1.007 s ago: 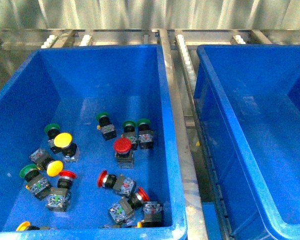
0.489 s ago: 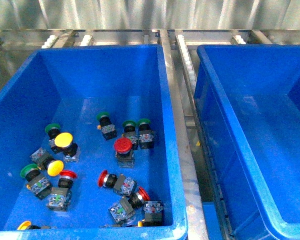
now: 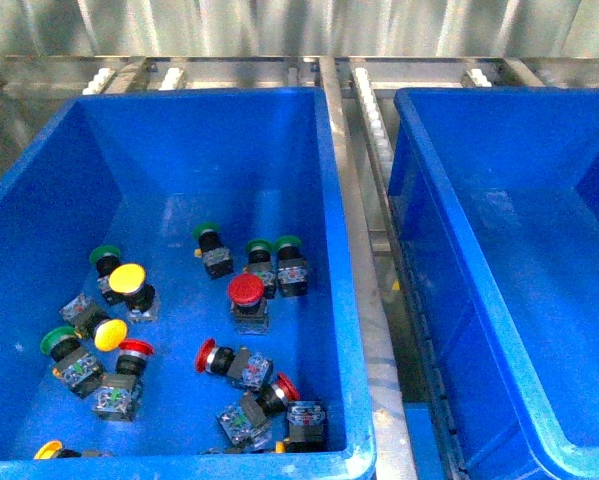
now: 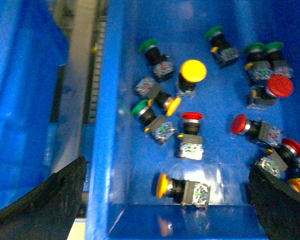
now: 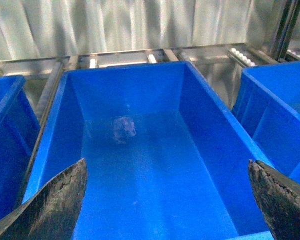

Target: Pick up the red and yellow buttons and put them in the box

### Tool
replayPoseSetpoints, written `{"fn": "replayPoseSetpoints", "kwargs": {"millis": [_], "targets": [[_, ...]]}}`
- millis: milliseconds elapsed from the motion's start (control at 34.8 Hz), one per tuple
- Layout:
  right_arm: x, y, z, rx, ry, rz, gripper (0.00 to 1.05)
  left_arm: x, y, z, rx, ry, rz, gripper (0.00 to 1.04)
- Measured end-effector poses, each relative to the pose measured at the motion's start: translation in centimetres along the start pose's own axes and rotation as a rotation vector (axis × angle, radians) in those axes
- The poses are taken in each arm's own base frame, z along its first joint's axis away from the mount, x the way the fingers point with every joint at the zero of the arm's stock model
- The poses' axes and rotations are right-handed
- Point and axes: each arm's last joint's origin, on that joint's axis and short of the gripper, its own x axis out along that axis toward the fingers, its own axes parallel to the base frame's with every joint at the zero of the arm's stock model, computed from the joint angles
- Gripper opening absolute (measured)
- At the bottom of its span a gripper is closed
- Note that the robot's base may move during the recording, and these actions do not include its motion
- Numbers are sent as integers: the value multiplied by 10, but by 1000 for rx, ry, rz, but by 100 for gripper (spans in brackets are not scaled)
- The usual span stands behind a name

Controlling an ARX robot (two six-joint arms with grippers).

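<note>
Steel rack, green buttons seemingly crowding red button

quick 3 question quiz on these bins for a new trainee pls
1. True or false: a red button already lies in the right-hand tote.
2. How many green-capped buttons are in the left-hand tote? A three, B five, C eight.
3. Which arm's wrist camera looks down into that left-hand tote?

Key: 1 false, no button shows in it; 2 B; 3 the left arm's.
</note>
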Motion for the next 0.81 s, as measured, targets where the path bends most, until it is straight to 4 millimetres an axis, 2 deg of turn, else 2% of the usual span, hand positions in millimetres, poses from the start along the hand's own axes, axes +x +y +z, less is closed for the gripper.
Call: {"fn": "replayPoseSetpoints", "kwargs": {"millis": [230, 374, 489, 661, 805], "targets": [[0, 0, 0, 0, 0, 0, 98, 52, -9, 18, 145, 29, -94, 97], [0, 0, 0, 0, 0, 0, 98, 83, -17, 15, 197, 98, -170, 97], [0, 0, 0, 0, 0, 0, 98, 104, -32, 15, 230, 139, -261, 97], [0, 0, 0, 0, 0, 0, 98, 138, -50, 23, 294, 134, -296, 97], [0, 0, 0, 0, 0, 0, 98, 166, -55, 23, 307, 166, -324, 97]]}}
